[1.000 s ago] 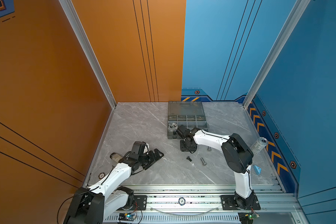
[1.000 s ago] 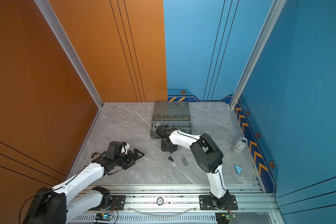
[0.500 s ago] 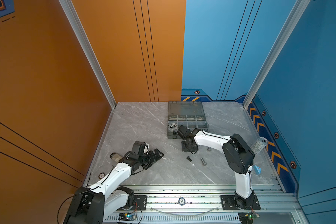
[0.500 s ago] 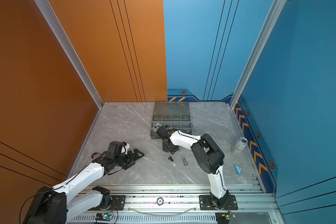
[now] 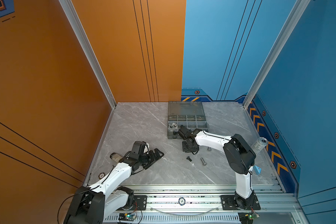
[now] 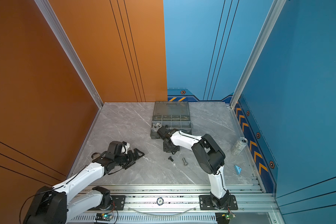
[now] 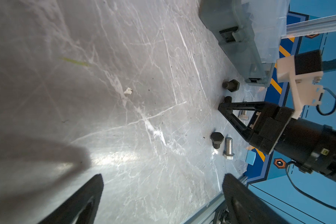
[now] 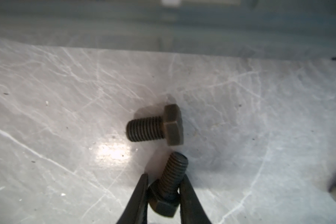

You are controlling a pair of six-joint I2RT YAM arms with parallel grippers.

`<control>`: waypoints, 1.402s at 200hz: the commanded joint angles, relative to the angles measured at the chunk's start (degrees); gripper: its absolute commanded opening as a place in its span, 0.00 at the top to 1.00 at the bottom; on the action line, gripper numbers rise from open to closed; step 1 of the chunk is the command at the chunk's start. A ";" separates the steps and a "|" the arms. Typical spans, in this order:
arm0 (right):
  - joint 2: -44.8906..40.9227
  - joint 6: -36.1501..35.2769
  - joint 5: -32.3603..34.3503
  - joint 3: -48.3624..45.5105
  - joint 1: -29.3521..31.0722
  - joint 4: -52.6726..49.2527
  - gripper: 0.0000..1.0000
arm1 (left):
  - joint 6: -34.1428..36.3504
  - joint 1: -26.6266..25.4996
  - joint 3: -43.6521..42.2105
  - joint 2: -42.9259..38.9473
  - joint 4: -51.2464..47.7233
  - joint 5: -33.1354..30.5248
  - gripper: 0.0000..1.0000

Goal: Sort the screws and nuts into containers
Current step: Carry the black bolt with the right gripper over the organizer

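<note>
R end effector [image 8: 164, 184] is narrow, jaws pinched on a short black bolt [image 8: 173, 174]. The fingers grip the hex head, w/ the thread end poking out past the tips. In the left wrist view the tips sit right down at the grey marble surface [image 5: 144, 126]; can't tell if the bolt is touching it or just off it.

A 2nd black bolt [image 8: 155, 127] lies on its side just beside the held one, close but apart.

In both top views the organizer box [image 5: 171, 134] is near, at 12 o'clock of R end effector, lid open and leaning toward the back wall. Its front-left compartment holds a small pile of silver nuts [image 5: 172, 125], too small to tell the type.

At 6 o'clock of R end effector lies a loose black bolt [image 5: 189, 159], and at approx 5 o'clock a long silver bolt [image 5: 202, 161]; the two are near each other, not touching. Another silver bolt [image 5: 209, 149] lies at 3 o'clock, just beside the R forearm.

L end effector [image 7: 161, 184] is spread wide, nothing btw its fingers, low over bare surface at 9 o'clock of the R one, well apart.

A drink can [image 5: 259, 145] stands by the right wall at 3 o'clock, w/ a blue wedge [image 5: 257, 169] at 4 o'clock. A poker chip [image 5: 181, 201] sits on the front rail at 6 o'clock.
</note>
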 commanded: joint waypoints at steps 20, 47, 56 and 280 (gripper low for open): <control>-5.20 -2.17 1.29 -0.52 -0.50 -3.04 0.93 | 0.40 -0.42 0.78 0.38 -0.06 -0.12 0.02; -7.35 -3.39 -0.72 1.22 -0.86 -3.48 0.93 | 0.36 -0.43 0.81 0.40 0.03 -0.16 0.02; -7.80 -3.91 -1.09 2.19 -0.82 -3.80 0.93 | 0.30 -0.43 0.74 0.49 0.08 -0.17 0.03; 9.57 -7.41 -6.60 24.75 -7.57 -5.34 0.92 | 0.02 -1.68 2.23 1.10 -0.69 -0.91 0.02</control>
